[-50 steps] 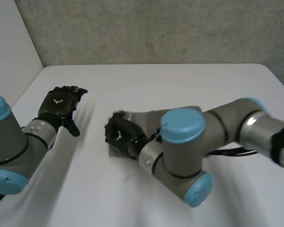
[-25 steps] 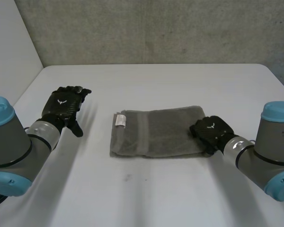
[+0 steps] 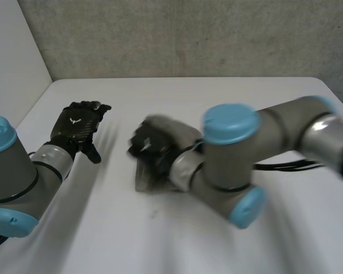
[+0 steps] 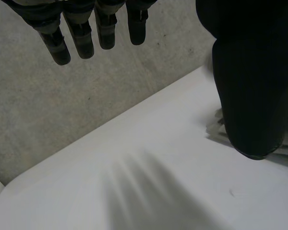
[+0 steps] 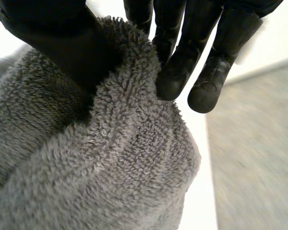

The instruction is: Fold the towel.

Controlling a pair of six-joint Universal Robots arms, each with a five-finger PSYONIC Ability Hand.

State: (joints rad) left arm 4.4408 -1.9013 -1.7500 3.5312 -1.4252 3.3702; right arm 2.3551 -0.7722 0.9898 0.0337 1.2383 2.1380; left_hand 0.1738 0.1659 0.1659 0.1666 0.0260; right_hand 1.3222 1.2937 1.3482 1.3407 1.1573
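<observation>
A grey terry towel [image 3: 144, 178] lies mid-table, and part of it is lifted and carried over its left end. My right hand [image 3: 147, 145] is above that left end, with its arm reaching across the cloth. In the right wrist view the thumb [image 5: 62, 43] and fingers [image 5: 182, 62] pinch a bunched fold of the towel [image 5: 110, 167]. My left hand [image 3: 75, 127] hovers over bare table to the left of the towel, apart from it. Its fingers [image 4: 81, 33] are straight, its thumb [image 4: 249, 96] is spread, and it holds nothing.
The white table [image 3: 217, 97] ends at a grey concrete wall [image 3: 188, 34] behind and a pale wall [image 3: 11, 63] on the left. My right arm's elbow [image 3: 246, 171] hangs over the table's middle, covering most of the towel.
Half a second ago my right hand was at the flat towel's right end. It has since swung to the left end, shut on the cloth. The left hand has barely moved.
</observation>
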